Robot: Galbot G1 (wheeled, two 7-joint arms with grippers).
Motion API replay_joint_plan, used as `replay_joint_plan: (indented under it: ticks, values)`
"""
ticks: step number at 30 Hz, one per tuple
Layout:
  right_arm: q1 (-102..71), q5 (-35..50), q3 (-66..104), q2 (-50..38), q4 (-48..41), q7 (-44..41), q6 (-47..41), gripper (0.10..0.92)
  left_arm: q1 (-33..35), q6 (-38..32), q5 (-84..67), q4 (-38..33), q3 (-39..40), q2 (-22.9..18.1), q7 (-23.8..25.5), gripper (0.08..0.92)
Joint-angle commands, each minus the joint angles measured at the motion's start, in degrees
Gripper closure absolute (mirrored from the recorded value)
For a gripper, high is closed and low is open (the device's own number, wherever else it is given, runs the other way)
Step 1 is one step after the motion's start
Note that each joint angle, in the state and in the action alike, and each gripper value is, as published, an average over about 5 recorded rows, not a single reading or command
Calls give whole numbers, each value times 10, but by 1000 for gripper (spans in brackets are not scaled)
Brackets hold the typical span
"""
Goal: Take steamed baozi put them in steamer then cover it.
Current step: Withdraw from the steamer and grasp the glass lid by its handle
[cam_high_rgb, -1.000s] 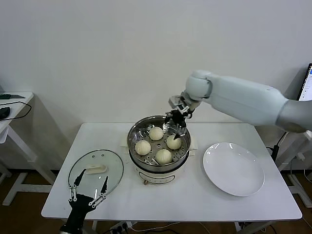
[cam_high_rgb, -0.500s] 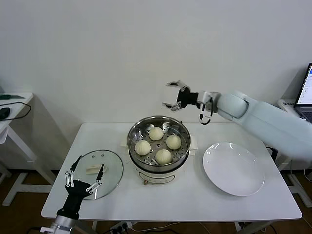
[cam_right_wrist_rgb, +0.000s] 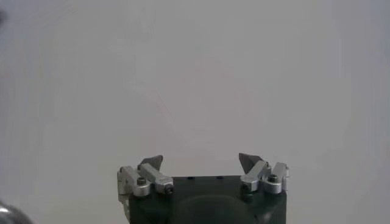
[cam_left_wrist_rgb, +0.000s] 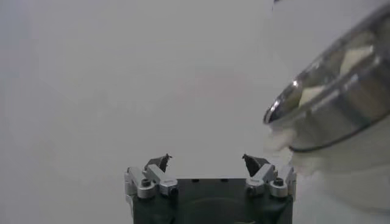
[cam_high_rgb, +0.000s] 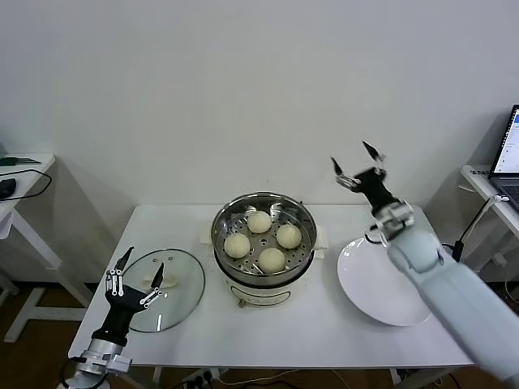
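Note:
Several cream-white baozi [cam_high_rgb: 259,221] lie on the perforated tray inside the shiny steamer [cam_high_rgb: 229,267] at the table's middle. The clear glass cover [cam_high_rgb: 185,285] with its white handle [cam_high_rgb: 169,281] lies flat on the table left of the steamer. My left gripper [cam_high_rgb: 136,272] is open and empty, well above the cover's left part; it also shows in the left wrist view [cam_left_wrist_rgb: 207,162], with the steamer [cam_left_wrist_rgb: 341,115] to one side. My right gripper [cam_high_rgb: 357,164] is open and empty, raised high to the right of the steamer, above the plate's far edge; the right wrist view [cam_right_wrist_rgb: 201,161] shows mostly wall, with a bit of the steamer at the lower left.
A flat white plate [cam_high_rgb: 389,279] lies on the white table [cam_high_rgb: 324,332] right of the steamer. A small side table [cam_high_rgb: 20,174] with cables stands at far left. A laptop [cam_high_rgb: 508,146] stands at far right.
My right gripper has lifted out of the steamer, empty, and swung up and to the right. My left gripper has crept forward over the cover's left part.

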Motion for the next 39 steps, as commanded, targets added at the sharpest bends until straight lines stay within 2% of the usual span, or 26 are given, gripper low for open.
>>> replay_joint_plan:
  ticks: [1,8,17,39]
  values:
    - [-283,-43,262,158,-4,32,72,203,-32,45,235,119,0,16,-54,177]
    - [-311,-52,269,201,-4,23,89,203,-21,78,285,140,13,9,-70,177]
    - [-321,-63,267,212,0,20,92,203,-52,70,295,178,21,-3,-115,177]
    - [-318,-79,264,225,-7,17,94,203,-107,103,314,226,45,-12,-114,177]
